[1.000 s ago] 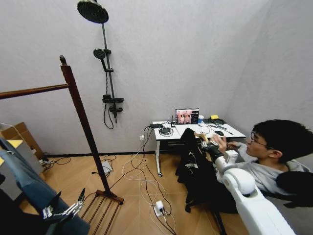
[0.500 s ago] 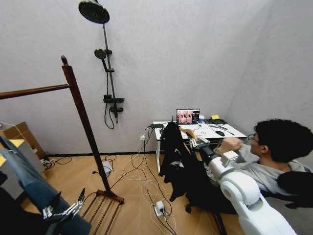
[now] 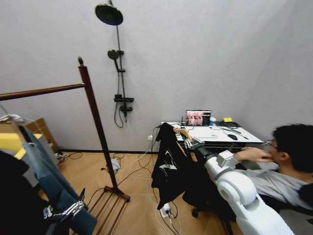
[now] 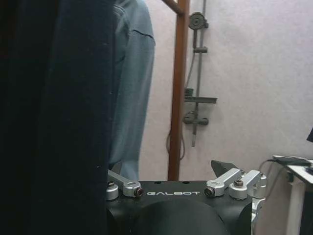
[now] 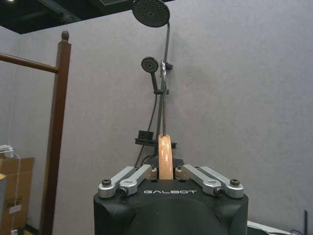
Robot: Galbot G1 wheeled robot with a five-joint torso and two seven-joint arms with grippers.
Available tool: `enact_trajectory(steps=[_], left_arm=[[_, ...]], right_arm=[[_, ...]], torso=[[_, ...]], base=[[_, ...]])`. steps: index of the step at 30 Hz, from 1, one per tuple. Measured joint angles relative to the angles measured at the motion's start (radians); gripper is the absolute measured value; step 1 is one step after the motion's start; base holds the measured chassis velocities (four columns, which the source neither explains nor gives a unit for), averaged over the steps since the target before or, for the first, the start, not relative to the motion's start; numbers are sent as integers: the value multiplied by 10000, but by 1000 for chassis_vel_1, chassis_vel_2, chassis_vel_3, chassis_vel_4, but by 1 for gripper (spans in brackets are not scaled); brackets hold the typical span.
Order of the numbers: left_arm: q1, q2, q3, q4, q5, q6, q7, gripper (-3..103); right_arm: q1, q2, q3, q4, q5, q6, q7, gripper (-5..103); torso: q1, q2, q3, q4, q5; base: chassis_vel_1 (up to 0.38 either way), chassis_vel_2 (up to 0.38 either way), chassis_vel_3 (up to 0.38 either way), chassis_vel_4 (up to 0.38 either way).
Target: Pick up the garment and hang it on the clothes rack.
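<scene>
The right gripper (image 3: pixel 188 143) has its jaws clamped on the light wooden hanger (image 5: pixel 165 155) of the small black short-sleeved garment (image 3: pixel 167 164), well apart from the tall reddish-brown wooden clothes rack (image 3: pixel 95 120). Carry it level, hook upright. The left gripper (image 3: pixel 61 211) hangs low beside the rack, jaws apart.

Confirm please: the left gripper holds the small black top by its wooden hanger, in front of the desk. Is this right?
Not quite. The right gripper holds the black top by its wooden hanger, in front of the desk; the head view shows this. The left gripper hangs low beside the clothes already hanging there.
</scene>
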Motion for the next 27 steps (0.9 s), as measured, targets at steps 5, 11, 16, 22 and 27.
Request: enact_trajectory(steps=[5, 11, 16, 22, 27], left_arm=[[0, 0, 0, 0, -1, 0, 1, 100], [0, 0, 0, 0, 0, 0, 2, 100], [0, 0, 0, 0, 0, 0, 3, 100], [0, 0, 0, 0, 0, 0, 6, 100], [0, 0, 0, 0, 0, 0, 7, 100]], right_arm=[[47, 21, -58, -18, 51, -24, 10, 10], [48, 35, -168, 24, 80, -41, 10, 10], [95, 32, -241, 176, 164, -72, 14, 10], [270, -8, -209, 209, 309, -130, 29, 10], [339, -12, -118, 91, 348, -130, 31, 10]], torso=[[0, 0, 0, -1, 1], [-1, -1, 0, 0, 0], [0, -1, 0, -1, 0], [0, -1, 0, 0, -1], [0, -1, 0, -3, 0]], base=[[128, 99, 120, 112], [134, 128, 130, 121], [132, 126, 131, 133], [136, 129, 130, 126], [128, 122, 117, 129]])
